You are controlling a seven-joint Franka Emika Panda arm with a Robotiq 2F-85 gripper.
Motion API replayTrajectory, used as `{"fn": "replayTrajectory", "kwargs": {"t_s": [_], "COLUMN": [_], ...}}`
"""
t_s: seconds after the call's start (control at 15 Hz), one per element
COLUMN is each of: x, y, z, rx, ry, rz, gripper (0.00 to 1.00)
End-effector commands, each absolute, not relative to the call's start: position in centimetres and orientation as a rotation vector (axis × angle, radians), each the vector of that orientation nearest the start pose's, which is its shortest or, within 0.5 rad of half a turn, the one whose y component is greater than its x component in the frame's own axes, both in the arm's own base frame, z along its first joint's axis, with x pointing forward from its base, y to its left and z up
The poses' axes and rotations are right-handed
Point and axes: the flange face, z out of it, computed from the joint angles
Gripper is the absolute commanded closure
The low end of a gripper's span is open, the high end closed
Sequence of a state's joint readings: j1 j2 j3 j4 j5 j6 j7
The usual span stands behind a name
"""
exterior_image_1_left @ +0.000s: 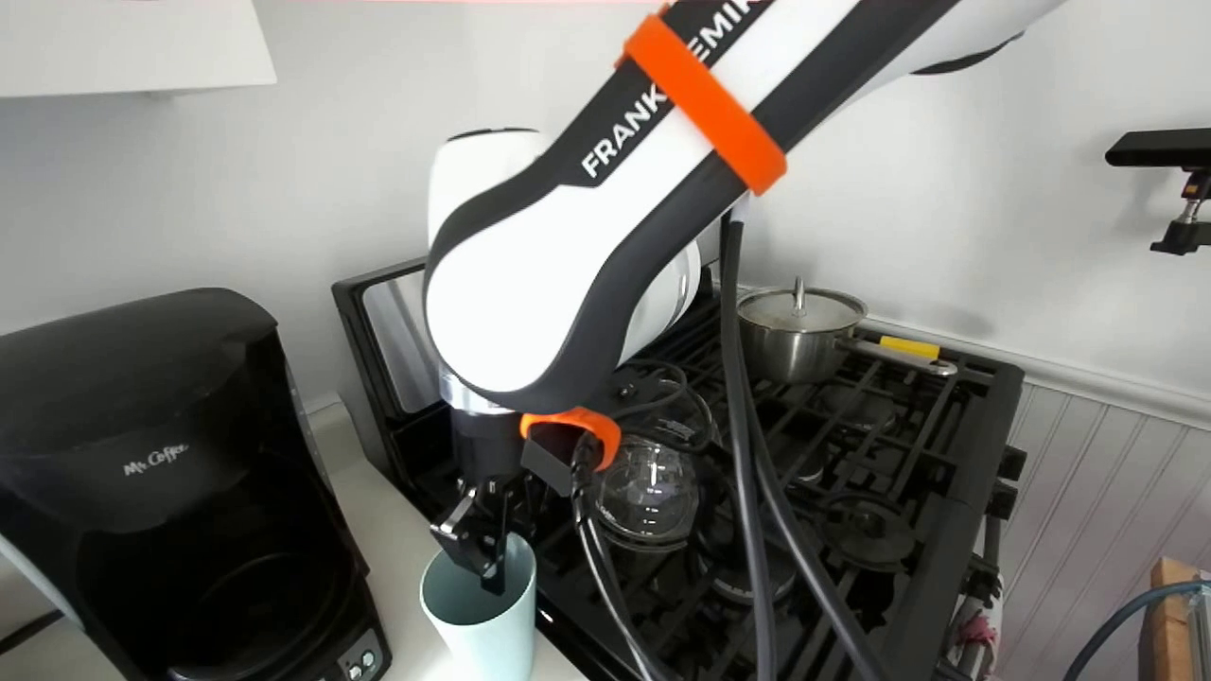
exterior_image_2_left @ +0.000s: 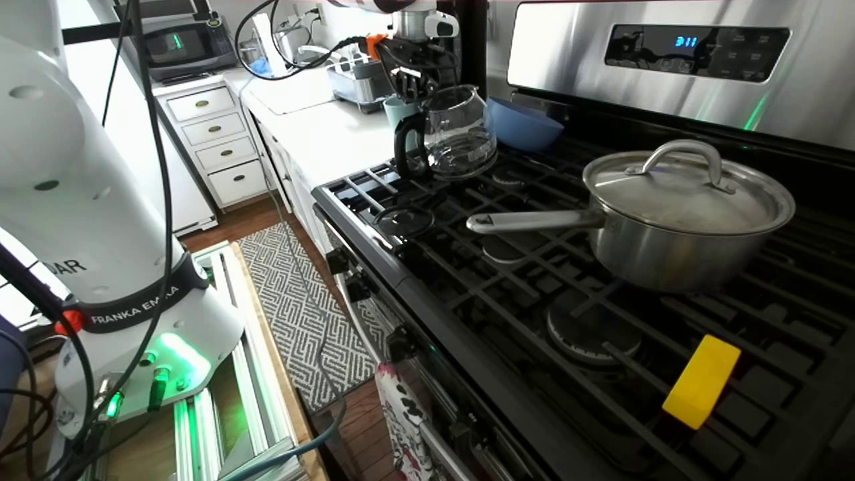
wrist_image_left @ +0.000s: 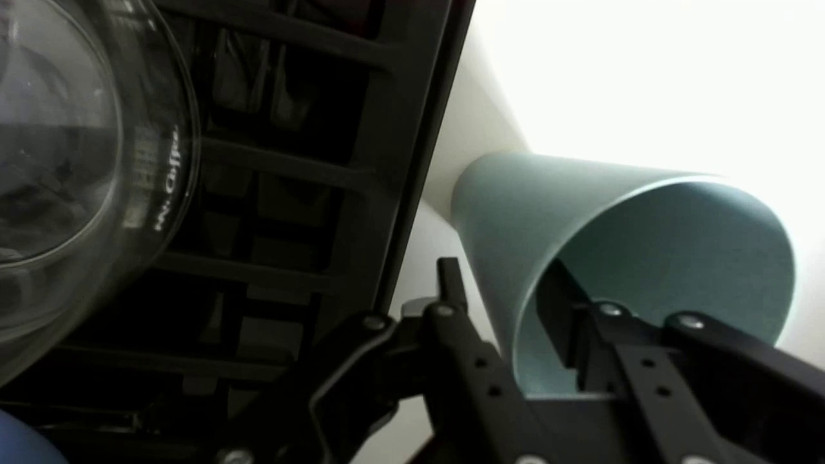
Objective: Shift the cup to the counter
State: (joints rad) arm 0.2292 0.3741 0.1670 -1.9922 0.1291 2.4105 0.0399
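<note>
The pale light-blue cup (exterior_image_1_left: 497, 648) stands on the off-white counter (exterior_image_1_left: 412, 577), between the coffee maker and the stove edge. In an exterior view the cup (exterior_image_2_left: 399, 112) is partly hidden behind the glass jug, with the counter (exterior_image_2_left: 334, 141) around it. My gripper (exterior_image_1_left: 490, 560) points down at the cup's rim. In the wrist view the gripper (wrist_image_left: 501, 274) straddles the wall of the cup (wrist_image_left: 515, 206): one finger is inside the mouth, the other outside. Gaps show between the fingers and the wall, so it is open. The counter (wrist_image_left: 619, 77) lies beneath.
A black coffee maker (exterior_image_1_left: 142, 435) stands close beside the cup. The glass jug (exterior_image_2_left: 461, 130) and blue bowl (exterior_image_2_left: 524, 127) sit on the black stovetop (exterior_image_2_left: 427, 267). A lidded pot (exterior_image_2_left: 681, 220) and yellow block (exterior_image_2_left: 701, 382) are also there. Cables hang from the arm.
</note>
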Motion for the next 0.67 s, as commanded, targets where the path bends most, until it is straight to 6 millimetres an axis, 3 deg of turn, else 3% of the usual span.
{"fn": "replayTrajectory", "kwargs": {"t_s": [0.0,0.27,0.53,0.6], "x": [56.5,54.1,52.1,54.7], "y": [23.9,21.8,16.3,19.2], "z": [30.4,36.1,41.7,39.9], "rx": [-2.961,-2.917,-2.896,-2.913], "ry": [-0.37,-0.399,-0.198,-0.283], "rz": [-0.051,-0.153,-0.36,-0.277], "gripper": [0.32,0.04,0.0,0.0]}}
